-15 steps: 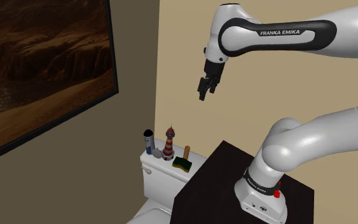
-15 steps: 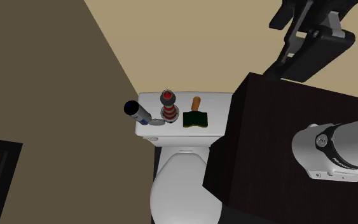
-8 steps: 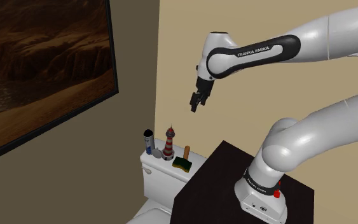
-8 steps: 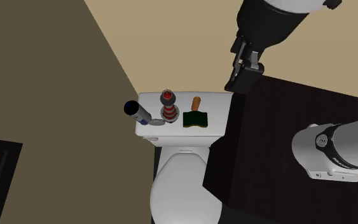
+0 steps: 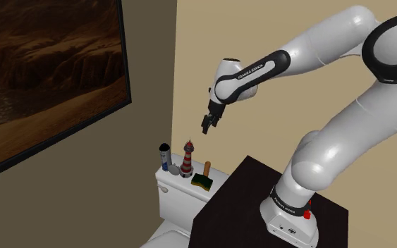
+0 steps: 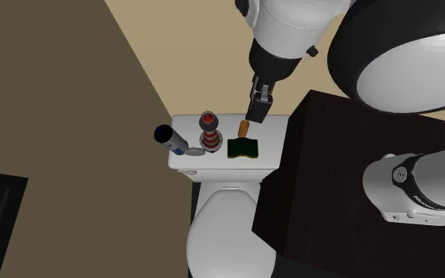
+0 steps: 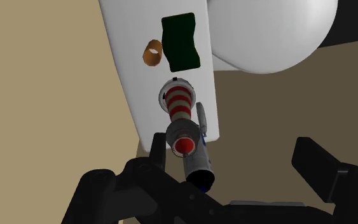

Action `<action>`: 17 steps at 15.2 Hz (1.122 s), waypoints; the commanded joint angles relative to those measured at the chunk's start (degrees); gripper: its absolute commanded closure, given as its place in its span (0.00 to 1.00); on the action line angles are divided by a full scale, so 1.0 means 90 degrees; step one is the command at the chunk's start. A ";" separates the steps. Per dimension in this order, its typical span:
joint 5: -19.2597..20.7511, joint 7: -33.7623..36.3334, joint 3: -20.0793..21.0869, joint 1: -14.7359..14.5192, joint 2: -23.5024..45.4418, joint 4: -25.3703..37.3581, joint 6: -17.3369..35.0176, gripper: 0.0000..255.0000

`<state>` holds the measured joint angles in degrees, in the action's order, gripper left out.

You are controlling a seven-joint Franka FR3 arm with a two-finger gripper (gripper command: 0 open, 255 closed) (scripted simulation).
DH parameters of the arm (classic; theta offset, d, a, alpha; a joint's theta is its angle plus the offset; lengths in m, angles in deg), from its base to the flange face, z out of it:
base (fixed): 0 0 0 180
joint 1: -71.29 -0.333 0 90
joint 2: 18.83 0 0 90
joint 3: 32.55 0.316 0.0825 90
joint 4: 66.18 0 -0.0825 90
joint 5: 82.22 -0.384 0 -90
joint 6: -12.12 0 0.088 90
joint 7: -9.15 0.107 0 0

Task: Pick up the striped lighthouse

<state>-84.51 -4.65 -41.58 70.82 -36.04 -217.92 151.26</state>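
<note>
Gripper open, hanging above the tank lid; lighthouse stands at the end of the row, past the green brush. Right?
No. Second exterior view: the striped lighthouse stands mid-row, between the dark-capped bottle and the green brush. The rest holds: the gripper is open, hanging above the tank lid.

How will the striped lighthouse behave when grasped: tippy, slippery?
Tall and slim on a wider base, the striped lighthouse probably tips if nudged high. Its tapered body may slip upward out of a pinch, so gripping low looks safer. The dark-capped bottle stands close beside it, likely knocked if it topples.
</note>
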 commanded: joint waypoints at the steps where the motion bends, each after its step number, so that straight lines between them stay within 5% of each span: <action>1: -0.0265 -0.0279 -0.0117 -0.0115 0.0556 0.0012 0.0583 0.00; 7: -0.1824 -0.1737 -0.0273 -0.0391 0.2311 0.0557 0.1775 0.00; 12: -0.3402 -0.3184 0.0265 -0.0029 0.3757 0.1367 0.2338 0.00; 17: -0.3939 -0.3712 0.0666 0.0290 0.4396 0.1661 0.2679 0.00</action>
<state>-119.09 -37.19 -36.20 72.94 2.75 -203.14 174.74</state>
